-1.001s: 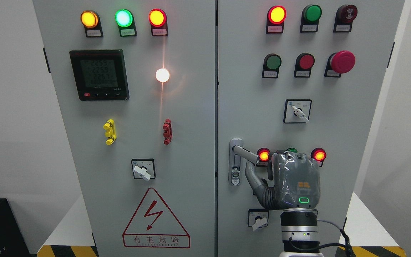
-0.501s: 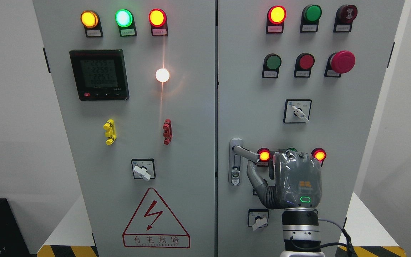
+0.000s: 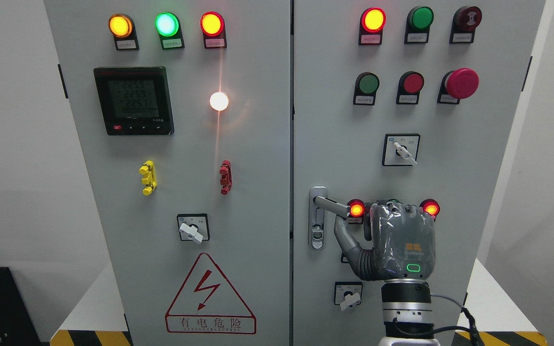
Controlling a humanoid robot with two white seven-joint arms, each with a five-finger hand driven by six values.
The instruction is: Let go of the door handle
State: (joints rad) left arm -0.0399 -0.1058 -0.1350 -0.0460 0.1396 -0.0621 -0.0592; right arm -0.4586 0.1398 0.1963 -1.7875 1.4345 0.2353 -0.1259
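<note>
head view / door handle (image 3: 331, 205): grey lever on the right cabinet door (image 3: 474, 158), low on its left side, pivoting from a tall escutcheon plate (image 3: 317, 218) by the door seam.
head view / handle axis: runs from the plate out to the right and slightly down; its free end is just beside a lit red lamp (image 3: 356, 209).
head view / right hand (image 3: 399, 242): back of the palm faces the camera, wrist rising from the bottom edge right of centre; it sits right of and below the lever.
head view / hand state: thumb (image 3: 346, 240) reaches up to just under the lever's free end; other fingers curl over the top, tips hidden. whether anything is clamped, cannot tell.
head view / relation for the move: lever lies up-left of the palm, so letting go looks like a matter of uncurling and backing off down-right, toward the robot.
head view / left hand: not seen.
head view / surface: flat grey sheet metal, studded with lamps, push buttons and rotary switches (image 3: 401, 150); one small switch (image 3: 348, 294) is near the wrist.
head view / room: white walls both sides, striped hazard tape (image 3: 92, 337) at the cabinet foot.
head view / risk, my guess: knuckles brushing the lamps near the hand.
</note>
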